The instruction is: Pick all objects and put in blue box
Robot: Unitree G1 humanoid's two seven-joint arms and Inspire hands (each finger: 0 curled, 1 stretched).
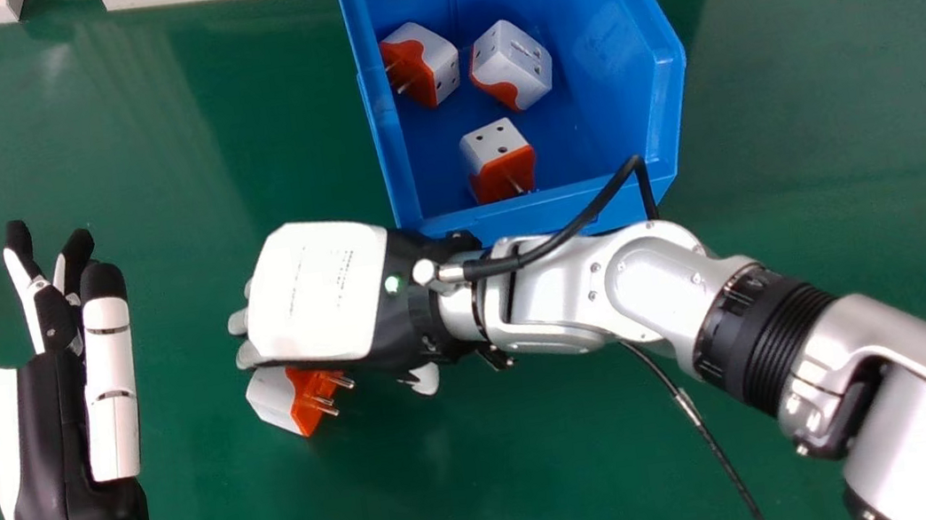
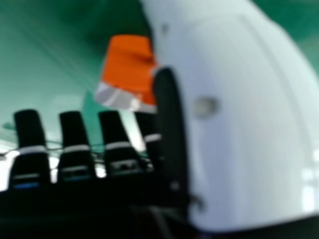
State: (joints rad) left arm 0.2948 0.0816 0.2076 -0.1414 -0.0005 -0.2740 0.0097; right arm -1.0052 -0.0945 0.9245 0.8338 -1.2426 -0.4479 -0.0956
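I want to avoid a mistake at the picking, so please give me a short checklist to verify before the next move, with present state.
1. Blue box has room: ok, bare floor shows around the three adapters inside.
2. All adapters boxed: not ok, a loose adapter lies on the green table.
3. Right hand at the loose adapter: ok, directly beside it in the head view.
4. Loose adapter firmly gripped: not yet, the right hand is still open.
5. Left hand out of the way: ok, open, off to the left.
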